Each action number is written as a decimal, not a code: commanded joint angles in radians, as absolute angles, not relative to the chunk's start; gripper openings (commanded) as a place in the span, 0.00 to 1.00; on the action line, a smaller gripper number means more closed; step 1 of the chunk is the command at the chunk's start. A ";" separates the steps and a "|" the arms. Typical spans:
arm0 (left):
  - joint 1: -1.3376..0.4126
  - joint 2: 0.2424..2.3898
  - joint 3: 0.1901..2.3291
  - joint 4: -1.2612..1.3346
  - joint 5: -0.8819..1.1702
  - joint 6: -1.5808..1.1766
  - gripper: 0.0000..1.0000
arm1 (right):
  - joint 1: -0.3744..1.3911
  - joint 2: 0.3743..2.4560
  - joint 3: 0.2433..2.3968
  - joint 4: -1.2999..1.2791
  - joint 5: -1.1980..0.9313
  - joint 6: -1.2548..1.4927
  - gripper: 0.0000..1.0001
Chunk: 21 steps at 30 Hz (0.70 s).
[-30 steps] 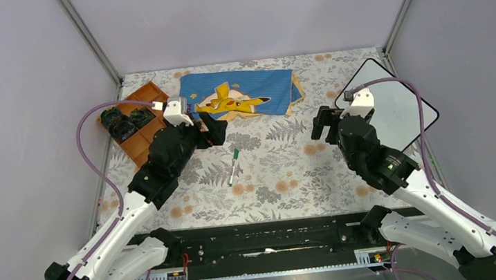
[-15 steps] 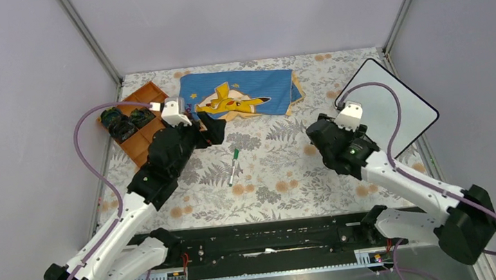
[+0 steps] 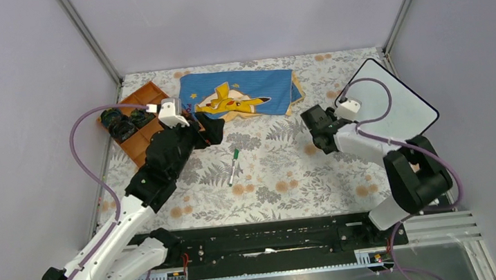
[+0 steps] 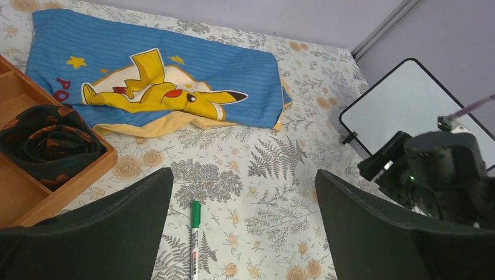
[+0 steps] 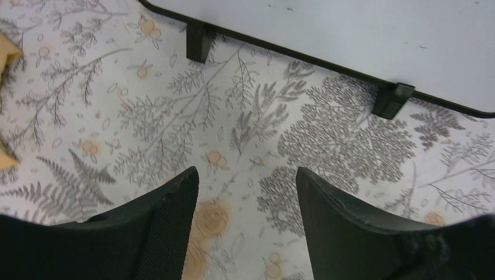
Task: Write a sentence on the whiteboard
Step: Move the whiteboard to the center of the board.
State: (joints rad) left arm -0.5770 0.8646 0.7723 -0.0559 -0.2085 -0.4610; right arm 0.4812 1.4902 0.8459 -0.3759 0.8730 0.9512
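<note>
While left jaws and right jaws gape released, the blue cloth [image 4: 233, 76] shows red "PO", the whiteboard [image 4: 403, 108] plain white

A pale tablecloth [image 3: 283, 171] printed with grey ferns and orange blossoms spreads beneath the left claw [image 3: 215, 131] and the right claw [image 3: 313, 123]. Plain lavender-grey walls [image 3: 239, 16] stand beyond and to the outer side of both claws, joined by slim metal corner posts [image 3: 88, 38]. The light is soft and even.

The whiteboard [image 5: 350, 29] runs past the right wrist view's top.
</note>
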 commanded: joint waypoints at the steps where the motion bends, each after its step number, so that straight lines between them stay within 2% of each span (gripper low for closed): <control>1: -0.590 0.847 0.779 -0.032 -0.233 -0.464 0.99 | 0.423 1.579 0.936 -0.255 0.889 0.963 0.68; 6: -0.595 0.849 0.781 -0.036 -0.232 -0.465 0.99 | 0.405 1.685 1.016 -0.217 0.896 0.908 0.69; 21: -0.595 0.872 0.786 -0.040 -0.228 -0.464 0.99 | 0.302 1.843 1.124 -0.225 0.854 0.893 0.61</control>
State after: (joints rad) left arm -0.5888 0.8650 0.7723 -0.0605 -0.2119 -0.4614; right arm 0.3241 1.8168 1.0748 -0.2310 0.8532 0.8940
